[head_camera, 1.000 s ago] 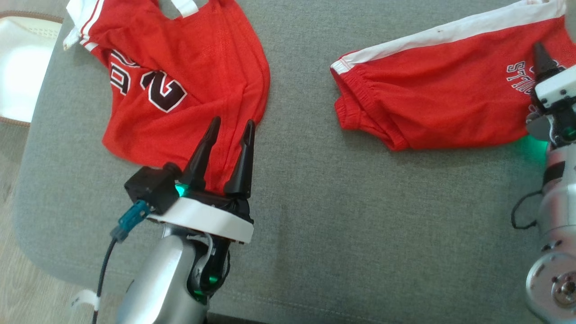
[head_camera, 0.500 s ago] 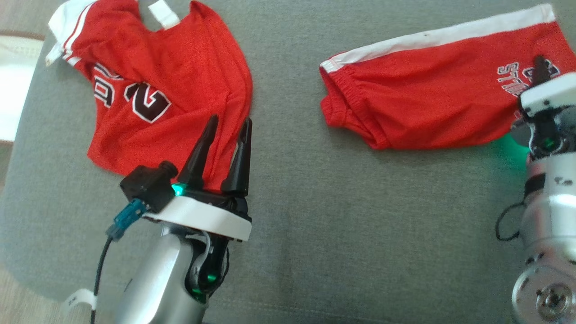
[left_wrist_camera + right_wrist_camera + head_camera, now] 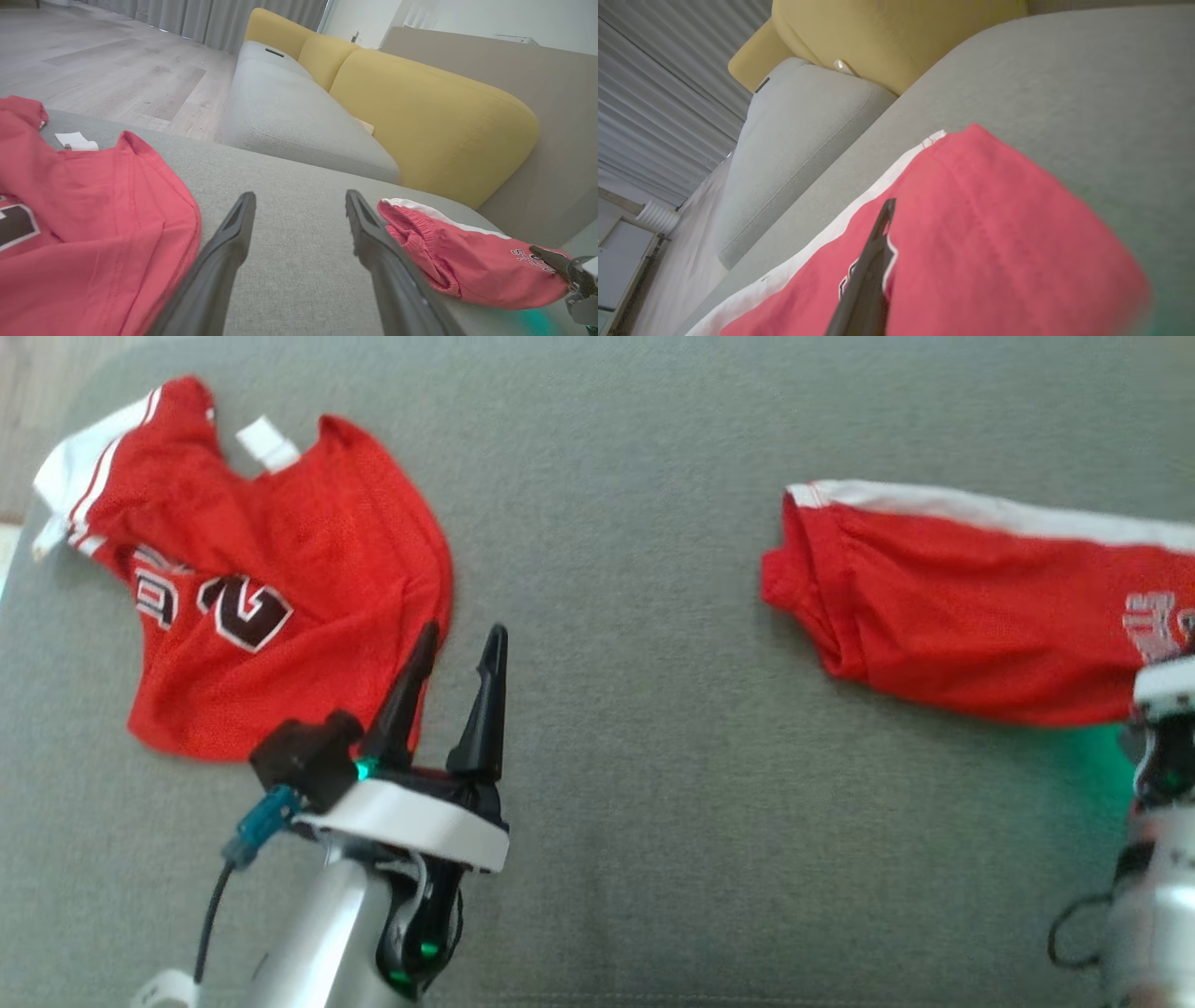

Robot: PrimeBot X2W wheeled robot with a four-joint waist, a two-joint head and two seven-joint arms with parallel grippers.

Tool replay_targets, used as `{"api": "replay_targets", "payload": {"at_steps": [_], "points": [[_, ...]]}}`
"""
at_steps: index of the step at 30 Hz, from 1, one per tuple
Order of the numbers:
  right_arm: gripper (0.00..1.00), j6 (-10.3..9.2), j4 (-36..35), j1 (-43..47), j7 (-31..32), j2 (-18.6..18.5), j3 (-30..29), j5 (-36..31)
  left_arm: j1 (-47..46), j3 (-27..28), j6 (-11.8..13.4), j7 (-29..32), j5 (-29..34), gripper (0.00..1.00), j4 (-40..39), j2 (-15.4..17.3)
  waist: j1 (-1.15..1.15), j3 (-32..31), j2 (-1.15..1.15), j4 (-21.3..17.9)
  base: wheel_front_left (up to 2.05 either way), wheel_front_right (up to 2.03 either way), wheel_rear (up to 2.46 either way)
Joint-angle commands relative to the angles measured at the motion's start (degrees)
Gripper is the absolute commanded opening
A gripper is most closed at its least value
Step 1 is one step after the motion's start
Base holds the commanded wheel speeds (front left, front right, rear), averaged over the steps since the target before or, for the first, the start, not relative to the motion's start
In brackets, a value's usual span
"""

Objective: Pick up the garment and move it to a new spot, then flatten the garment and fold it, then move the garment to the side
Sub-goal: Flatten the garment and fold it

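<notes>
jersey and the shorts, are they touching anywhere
Apart. The head view shows a wide stretch of bare grey cushion between the jersey and the shorts.

The red jersey [image 3: 308,523] bears a black, white-edged "2" [image 3: 245,621] beside a second digit folded past reading. White lettering [image 3: 525,255] on the red shorts [image 3: 467,261] begins "ST"; the rest is unreadable.

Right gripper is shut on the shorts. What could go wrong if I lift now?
1. The right gripper pinches the red shorts with the white side stripe at one end, by the lettering; lifted, the rest may drag over the grey fabric cushion and bunch.
2. The open left gripper sits at the hem of the red numbered jersey; moving it could snag that cloth.
</notes>
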Motion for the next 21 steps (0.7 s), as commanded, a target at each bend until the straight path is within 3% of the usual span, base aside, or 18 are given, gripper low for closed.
{"api": "replay_targets", "payload": {"at_steps": [1, 16, 21], "points": [[0.0, -0.04, -2.0, -0.2, -0.2, 0.4, 1.6, 0.7, -0.5, 2.2, -0.1, -0.3, 0.5, 1.0, -1.7, 0.3, 0.0, -1.4, 0.0, -1.3, 0.0, 0.0, 0.0], [0.0, -0.04, 4.1, -0.3, -11.5, 0.4, 12.8, 6.4, 1.2, 2.1, -0.7, -0.3, 1.6, 1.0, -0.9, 0.3, 0.0, -4.0, 0.0, -1.9, 0.0, 0.0, 0.0], [0.0, -0.04, 4.9, -1.8, -14.5, 0.4, 22.0, 8.5, 1.8, 2.5, -0.6, -0.3, 1.9, 1.0, -0.8, 0.3, 0.0, -4.5, 0.0, -1.4, 0.0, 0.0, 0.0]]}}
